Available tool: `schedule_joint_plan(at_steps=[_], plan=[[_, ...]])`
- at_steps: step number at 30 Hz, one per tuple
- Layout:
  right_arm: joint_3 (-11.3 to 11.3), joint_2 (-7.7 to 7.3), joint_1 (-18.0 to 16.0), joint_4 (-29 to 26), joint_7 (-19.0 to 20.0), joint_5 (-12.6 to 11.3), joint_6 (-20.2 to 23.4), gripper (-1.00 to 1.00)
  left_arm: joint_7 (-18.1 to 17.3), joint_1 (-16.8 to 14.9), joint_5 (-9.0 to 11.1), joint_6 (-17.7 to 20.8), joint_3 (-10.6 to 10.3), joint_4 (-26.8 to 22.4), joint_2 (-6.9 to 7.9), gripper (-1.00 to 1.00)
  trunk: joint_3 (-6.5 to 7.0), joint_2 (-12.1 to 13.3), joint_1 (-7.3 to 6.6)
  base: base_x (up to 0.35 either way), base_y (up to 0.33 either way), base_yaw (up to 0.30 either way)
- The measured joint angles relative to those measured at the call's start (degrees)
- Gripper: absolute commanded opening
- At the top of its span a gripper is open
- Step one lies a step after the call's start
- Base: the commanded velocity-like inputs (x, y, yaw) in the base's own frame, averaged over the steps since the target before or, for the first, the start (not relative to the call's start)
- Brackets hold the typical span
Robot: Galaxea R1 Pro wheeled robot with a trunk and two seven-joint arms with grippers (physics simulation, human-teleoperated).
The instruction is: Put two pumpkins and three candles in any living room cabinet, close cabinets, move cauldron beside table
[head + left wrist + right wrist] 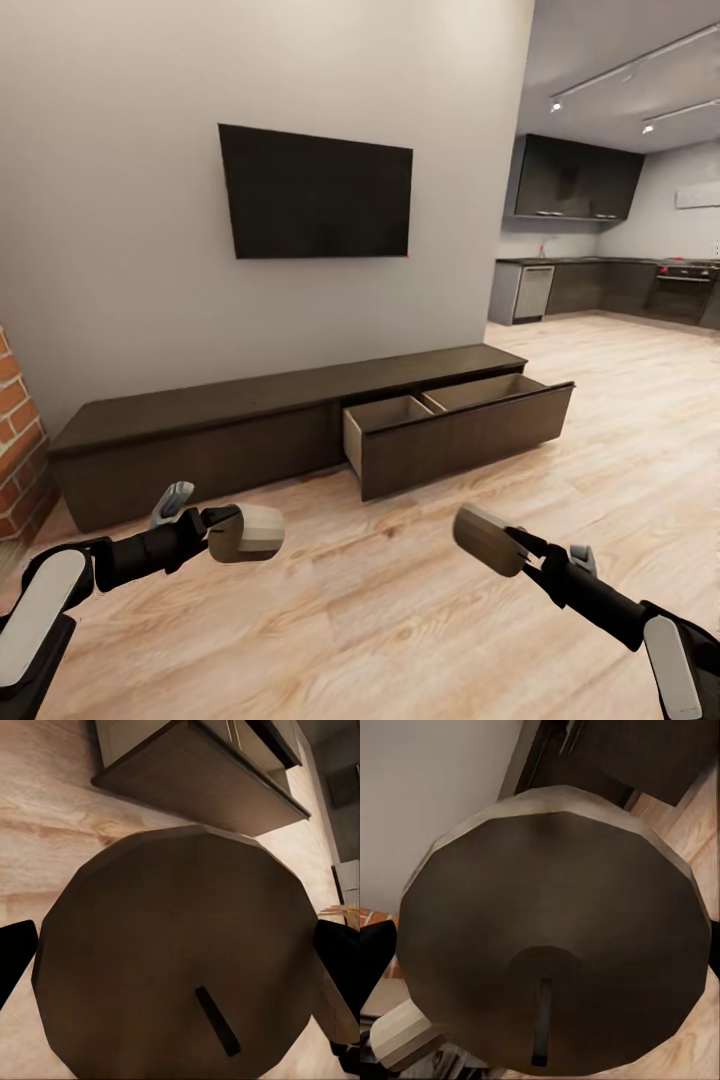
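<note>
Two candles are in the robot's grip, one to each arm, and both are carried low over the wood floor (400,620). The left gripper (222,532) is clamped on a stubby beige candle (248,532); in the left wrist view its wick end fills the frame, the dark wick (217,1020) lying across the flat face, with the black fingers (16,956) pressed against either flank. The right gripper (520,552) is likewise closed round the other candle (487,540), which juts forward and inward from its jaws, wick face (555,937) turned to the wrist camera.

The cabinet (300,420) runs along the wall under the dark television (315,192), ahead of both grippers and well apart from them. One wide drawer (460,430) stands pulled out, its pale inside split into two compartments, and I see nothing lying in either. That open drawer lies forward of the right gripper and only a little to its inner side; from the left gripper it is forward and well across toward the other arm. So I judge the right arm the nearer one, with the straighter run.

Each candle's long axis lies roughly level, along its gripper's fingers. To stand a candle in the drawer the wrist would have to tip down once over the opening; the drawer's tall front panel is the thing to clear.
</note>
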Motion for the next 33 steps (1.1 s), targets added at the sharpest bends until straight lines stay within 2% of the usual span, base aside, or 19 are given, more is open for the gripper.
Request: schedule_joint_plan(at_steps=[33], plan=[[0.0, 0.0, 0.0, 0.3, 0.3, 0.0, -0.4, -1.0, 0.0, 0.2, 0.0, 0.0, 0.0, 0.0, 0.0, -1.0, -2.08, 0.0, 0.0, 0.341, 0.0, -0.199]])
